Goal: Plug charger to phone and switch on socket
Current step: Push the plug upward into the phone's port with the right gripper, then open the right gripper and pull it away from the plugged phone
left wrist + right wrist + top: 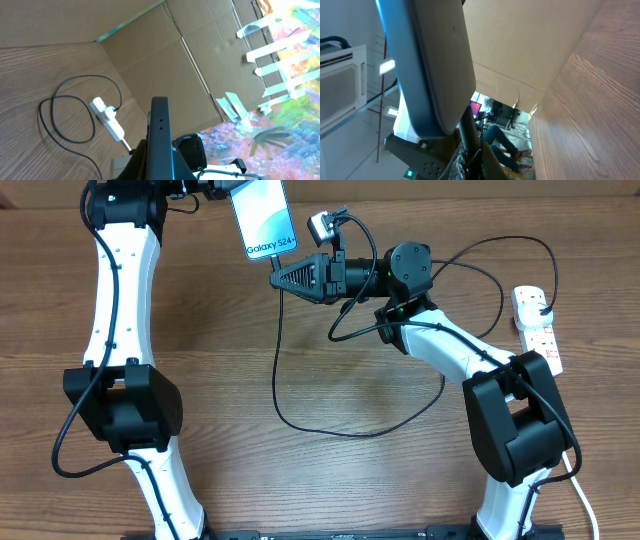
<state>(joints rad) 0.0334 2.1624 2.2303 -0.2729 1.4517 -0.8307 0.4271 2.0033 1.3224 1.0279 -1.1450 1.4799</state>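
Phone [262,218] — tight in the left pincer [225,189]; charger [276,370] tip between the closed jaws of the right pincer [281,278]

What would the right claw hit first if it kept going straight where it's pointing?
Most likely the left arm: the right claw points past the phone's lower edge, though depth is hard to judge.

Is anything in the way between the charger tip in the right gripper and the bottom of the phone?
Nothing visible does. The right gripper holds the charger tip right at the bottom edge of the phone, with no other thing between them. I can't tell if they already touch.
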